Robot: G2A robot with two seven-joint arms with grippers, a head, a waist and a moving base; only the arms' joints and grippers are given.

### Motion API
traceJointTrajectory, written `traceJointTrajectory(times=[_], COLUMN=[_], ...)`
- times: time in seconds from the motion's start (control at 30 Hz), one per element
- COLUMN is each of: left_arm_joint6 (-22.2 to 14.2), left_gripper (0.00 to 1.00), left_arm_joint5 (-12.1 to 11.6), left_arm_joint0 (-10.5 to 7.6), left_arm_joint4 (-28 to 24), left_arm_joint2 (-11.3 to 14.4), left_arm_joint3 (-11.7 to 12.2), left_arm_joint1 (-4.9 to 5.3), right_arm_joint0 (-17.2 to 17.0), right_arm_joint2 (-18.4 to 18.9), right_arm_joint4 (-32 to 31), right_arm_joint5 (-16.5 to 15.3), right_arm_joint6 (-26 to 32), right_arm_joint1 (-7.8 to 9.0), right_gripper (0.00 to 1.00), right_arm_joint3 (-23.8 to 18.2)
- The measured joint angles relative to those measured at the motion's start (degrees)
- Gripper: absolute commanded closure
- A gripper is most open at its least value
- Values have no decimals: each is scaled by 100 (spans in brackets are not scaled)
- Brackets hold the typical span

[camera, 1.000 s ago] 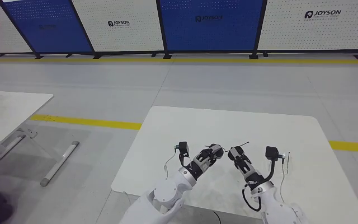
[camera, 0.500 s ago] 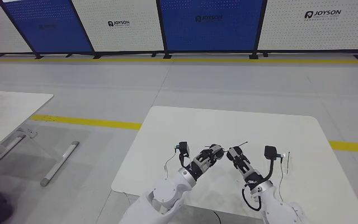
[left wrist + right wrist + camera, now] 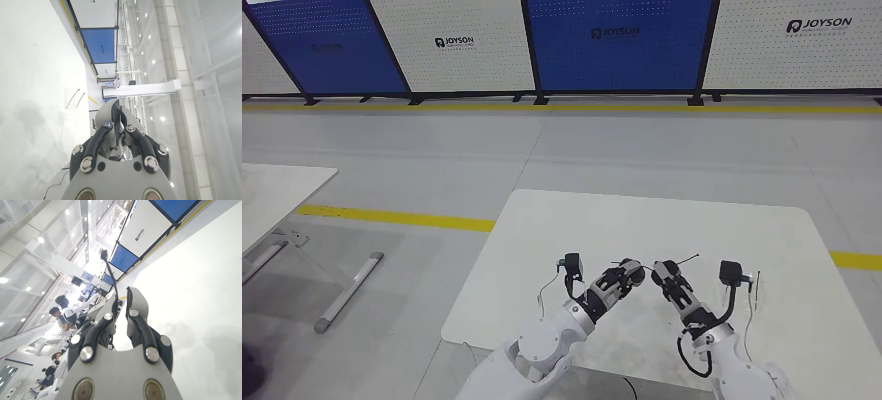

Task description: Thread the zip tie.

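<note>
Jaws of the left gripper clamp the zip tie (image 3: 111, 275); the right gripper is opening.
Tie's head stands in the air above the table (image 3: 642, 215), grippers close together; two spare ties (image 3: 72, 98) lie farther off.

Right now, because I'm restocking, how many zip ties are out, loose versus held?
Loose zip ties on the table: 2
Held zip tie, in the left fingers: 1
Total: 3
</note>
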Motion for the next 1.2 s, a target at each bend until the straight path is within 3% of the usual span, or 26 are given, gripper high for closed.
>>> traceJointTrajectory(times=[0.43, 0.67, 1.03, 1.07, 1.1, 1.2], left_arm_joint6=[60, 59, 72, 72, 73, 68], left_gripper=[100, 100, 100, 100, 100, 100], left_arm_joint5=[-37, -34, -30, -31, -31, -33], left_arm_joint0=[4, -4, 23, 24, 25, 25], left_arm_joint4=[14, 96, 117, 115, 113, 90], left_arm_joint2=[-22, 33, 17, 15, 14, 12], left_arm_joint3=[70, 79, 65, 65, 65, 64], left_arm_joint1=[-4, -12, -10, -10, -10, -12], right_arm_joint0=[-120, -185, -189, -189, -189, -182], right_arm_joint2=[75, 124, 173, 174, 175, 174], right_arm_joint4=[-8, -28, -46, -48, -51, -67], right_arm_joint5=[-73, -116, -107, -106, -105, -89], right_arm_joint6=[-68, -149, -180, -180, -180, -187], right_arm_joint1=[15, 23, 28, 28, 28, 28], right_gripper=[77, 85, 86, 89, 98, 100], right_arm_joint3=[-85, -176, -192, -192, -192, -190])
